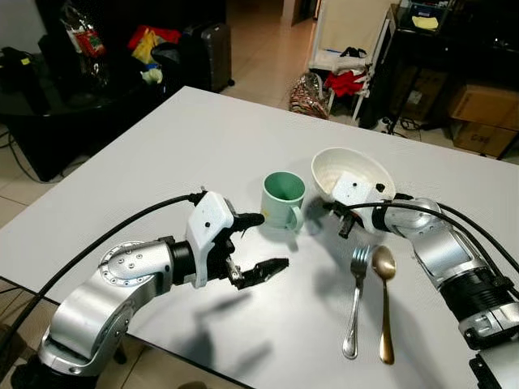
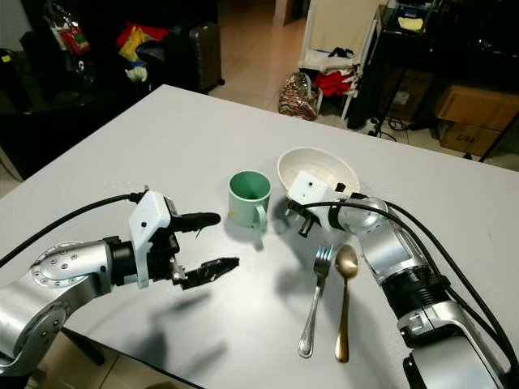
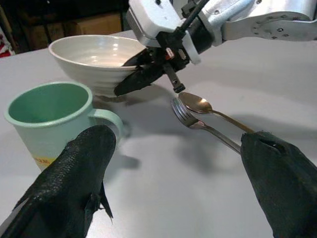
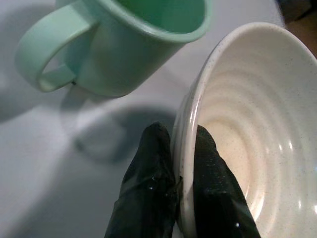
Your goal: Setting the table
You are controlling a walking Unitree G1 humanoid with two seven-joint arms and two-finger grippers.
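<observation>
A mint-green mug stands near the middle of the white table, its handle turned towards me. Just right of it is a white ribbed bowl. My right gripper is shut on the bowl's near-left rim, one finger inside and one outside. A silver fork and a gold spoon lie side by side in front of the bowl. My left gripper hovers open and holds nothing, a little in front and to the left of the mug.
The table's near edge runs under my left arm. Beyond the far edge are a dark cabinet, a suitcase, a white chair with red cloth and cardboard boxes. The table's left half is bare.
</observation>
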